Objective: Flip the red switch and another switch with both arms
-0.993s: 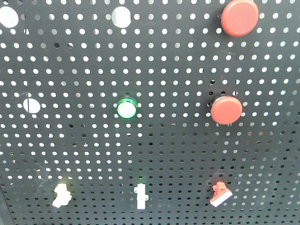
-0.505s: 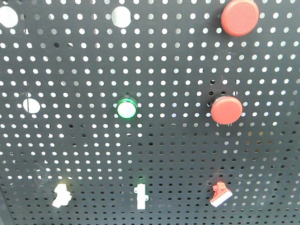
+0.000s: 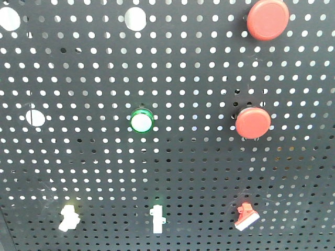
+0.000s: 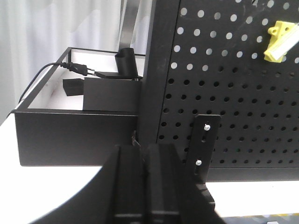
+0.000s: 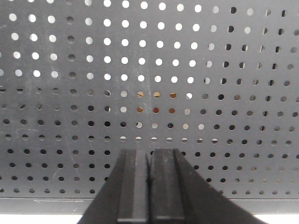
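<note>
The red switch, small with a white lever tip, sits low on the right of the black pegboard in the front view. Two white switches share its row to the left. Neither gripper shows in the front view. My left gripper is shut with nothing held, low beside the pegboard's left edge post; a yellow switch sits high on the right there. My right gripper is shut and empty, facing a bare stretch of the pegboard near its bottom edge.
Two large round red push buttons and a green-ringed white button are mounted higher on the board. In the left wrist view a black tray with a plug and a black box stands behind the board, and a slotted bracket stands by its foot.
</note>
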Tool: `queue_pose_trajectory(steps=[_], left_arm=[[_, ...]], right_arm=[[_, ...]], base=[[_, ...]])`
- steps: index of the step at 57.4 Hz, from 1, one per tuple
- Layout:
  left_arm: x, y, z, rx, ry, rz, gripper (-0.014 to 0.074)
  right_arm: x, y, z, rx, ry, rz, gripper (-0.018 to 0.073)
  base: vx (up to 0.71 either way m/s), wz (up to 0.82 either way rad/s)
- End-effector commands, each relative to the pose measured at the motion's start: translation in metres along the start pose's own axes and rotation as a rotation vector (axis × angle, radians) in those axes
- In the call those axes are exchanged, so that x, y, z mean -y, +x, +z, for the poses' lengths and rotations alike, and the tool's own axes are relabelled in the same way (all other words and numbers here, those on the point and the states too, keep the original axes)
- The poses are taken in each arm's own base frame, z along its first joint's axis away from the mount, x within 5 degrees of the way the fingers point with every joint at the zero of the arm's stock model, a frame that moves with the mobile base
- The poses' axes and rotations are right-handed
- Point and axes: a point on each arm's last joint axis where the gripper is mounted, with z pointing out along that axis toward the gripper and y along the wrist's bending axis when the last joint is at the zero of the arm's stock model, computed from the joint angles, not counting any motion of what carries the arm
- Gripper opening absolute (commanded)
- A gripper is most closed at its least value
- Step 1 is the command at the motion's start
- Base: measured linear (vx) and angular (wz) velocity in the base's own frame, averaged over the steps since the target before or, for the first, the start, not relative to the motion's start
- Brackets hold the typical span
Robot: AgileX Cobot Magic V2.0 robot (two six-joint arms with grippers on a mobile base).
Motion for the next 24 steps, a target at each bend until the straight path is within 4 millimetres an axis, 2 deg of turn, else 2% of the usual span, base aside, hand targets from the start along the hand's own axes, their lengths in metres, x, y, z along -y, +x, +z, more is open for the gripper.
queue_pose_trajectory(steps=[1,24], left_arm=[[0.0002,-0.0026,-0.0001,0.081,0.01,-0.02,0.0003],[0.0002,-0.0026,-0.0001,0.081,0.01,-0.02,0.0003]], right_arm=[[-0.0002,-0.006,-0.001,0.084,0.003,-0.02,-0.0006],[-0.0002,-0.006,-0.001,0.084,0.003,-0.02,-0.0006]], base=[[0.0,0.0],[0.0,0.0]])
